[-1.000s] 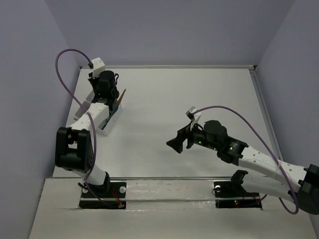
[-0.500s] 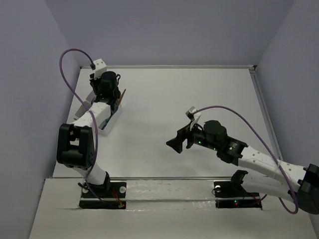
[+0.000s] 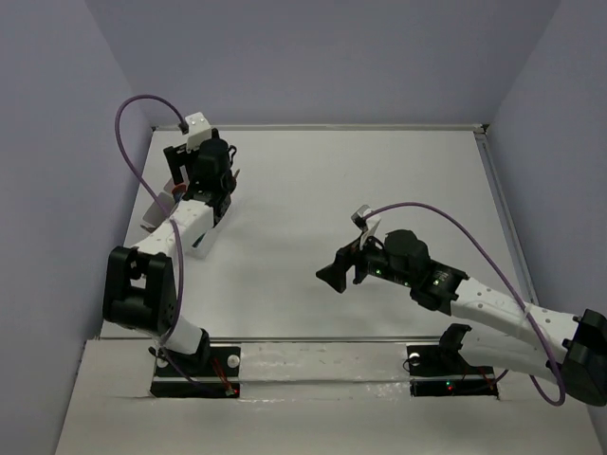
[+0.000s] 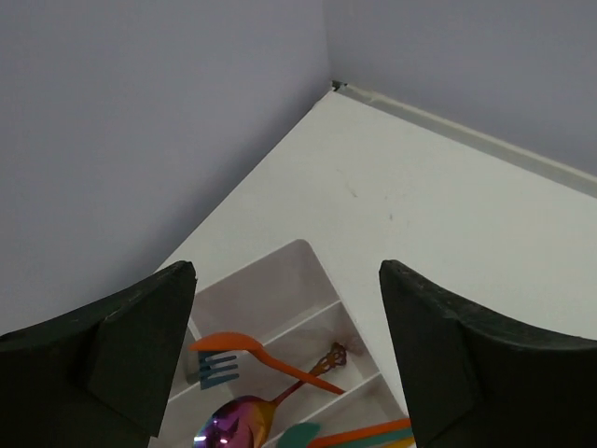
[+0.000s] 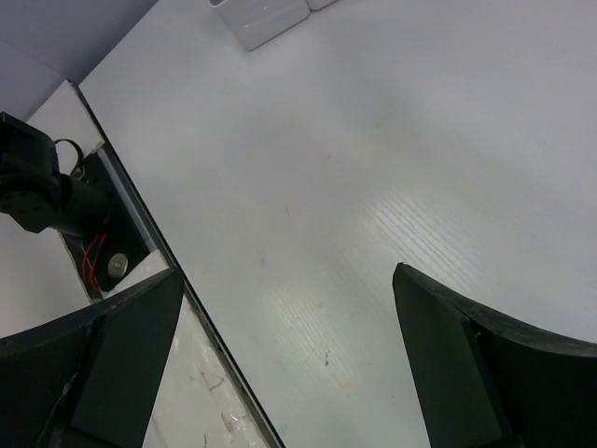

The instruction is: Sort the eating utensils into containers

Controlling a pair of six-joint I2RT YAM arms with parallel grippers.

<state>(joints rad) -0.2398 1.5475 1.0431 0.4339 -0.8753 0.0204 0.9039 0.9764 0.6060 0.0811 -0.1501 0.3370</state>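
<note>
Left gripper point(image 4: 287, 289): jaws wide apart, holding nothing, above the white translucent divided plastic tray point(image 4: 280, 271). The tray sits at the white table point(image 3: 379, 190)'s left edge, near the far corner wall. In its compartments: slender orange utensil point(image 4: 244, 345), teal fork point(image 4: 219, 371), iridescent spoon point(image 4: 238, 420). Right gripper point(image 5: 287, 289): released, over mid-table near the front edge, well apart from the tray.

White table point(image 3: 379, 190), lilac walls point(image 3: 332, 57)

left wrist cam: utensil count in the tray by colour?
Orange utensils: 2
Teal utensils: 2
Copper-iridescent spoon: 1
Total: 5 visible; the frame edge cuts off the rest of the tray.
</note>
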